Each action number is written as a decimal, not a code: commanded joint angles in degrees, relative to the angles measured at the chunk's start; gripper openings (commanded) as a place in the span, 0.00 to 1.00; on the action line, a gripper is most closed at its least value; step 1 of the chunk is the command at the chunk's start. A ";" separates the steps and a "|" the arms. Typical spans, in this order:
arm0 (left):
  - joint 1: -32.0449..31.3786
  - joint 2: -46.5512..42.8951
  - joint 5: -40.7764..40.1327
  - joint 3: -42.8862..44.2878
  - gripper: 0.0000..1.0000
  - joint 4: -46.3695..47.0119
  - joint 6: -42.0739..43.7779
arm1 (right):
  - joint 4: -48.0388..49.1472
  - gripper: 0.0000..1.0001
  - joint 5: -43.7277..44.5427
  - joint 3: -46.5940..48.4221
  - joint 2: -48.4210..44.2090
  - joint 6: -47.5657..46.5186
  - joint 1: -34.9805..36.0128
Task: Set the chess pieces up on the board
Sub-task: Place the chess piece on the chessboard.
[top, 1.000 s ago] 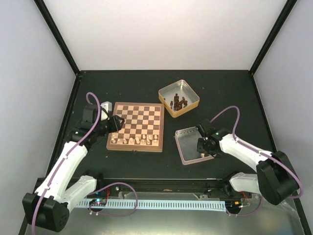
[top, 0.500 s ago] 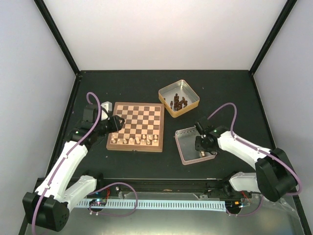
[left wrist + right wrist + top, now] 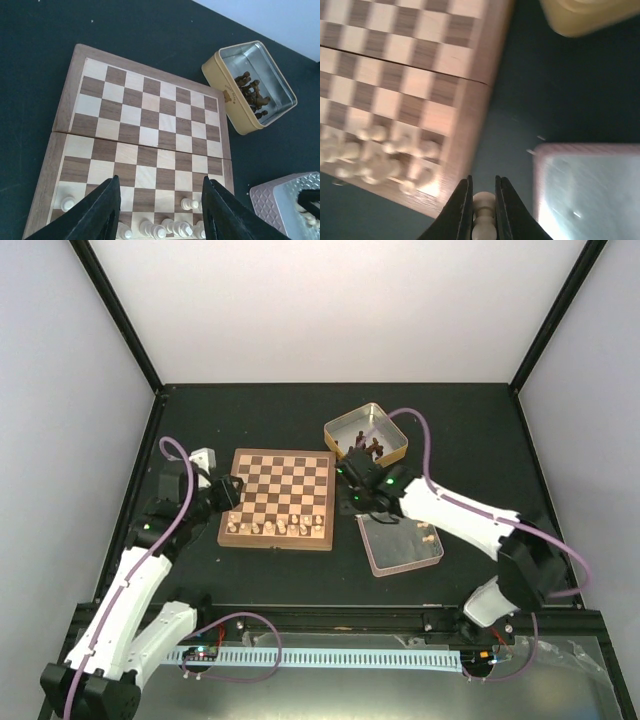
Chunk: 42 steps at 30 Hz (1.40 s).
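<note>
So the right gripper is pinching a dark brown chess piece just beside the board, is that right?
Not quite: the colour is wrong. The right wrist view shows the right gripper clamped on a pale piece, cream rather than dark brown, just off the board's edge. The dark brown pieces lie in the yellow tin.

the board (image 3: pixel 280 478) is checked tan and brown, the chess pieces (image 3: pixel 270 528) cream
</note>
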 commanded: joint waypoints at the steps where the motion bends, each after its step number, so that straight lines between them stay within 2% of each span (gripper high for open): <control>1: 0.41 -3.26 0.57 -1.71 0.47 1.07 -0.91 | 3.65 0.01 -0.25 8.91 6.13 -0.04 3.77; 8: 0.25 -4.05 18.92 -9.59 0.48 13.05 -1.94 | 12.68 0.01 -4.79 12.41 9.89 8.79 3.87; 11: -1.44 -4.39 22.65 -13.57 0.49 21.19 -4.16 | 15.01 0.01 -5.87 12.35 9.91 13.38 3.82; 14: -5.62 -5.27 21.17 -17.31 0.55 30.63 -4.60 | 16.53 0.01 -7.61 12.43 9.60 18.24 3.69; 20: -14.64 -4.34 13.04 -23.91 0.66 44.56 -3.77 | 18.56 0.01 -10.51 12.41 8.07 25.56 3.24; 29: -20.21 4.91 7.78 -26.74 0.68 59.81 -3.39 | 19.36 0.01 -11.17 13.03 6.39 28.16 3.20; 35: -20.46 7.38 -3.19 -22.92 0.64 51.55 -3.39 | 18.60 0.01 -9.56 13.08 6.76 25.05 3.20; 42: -20.38 10.01 -10.40 -14.16 0.57 32.31 -4.47 | 15.92 0.03 -7.81 13.58 10.24 15.33 3.24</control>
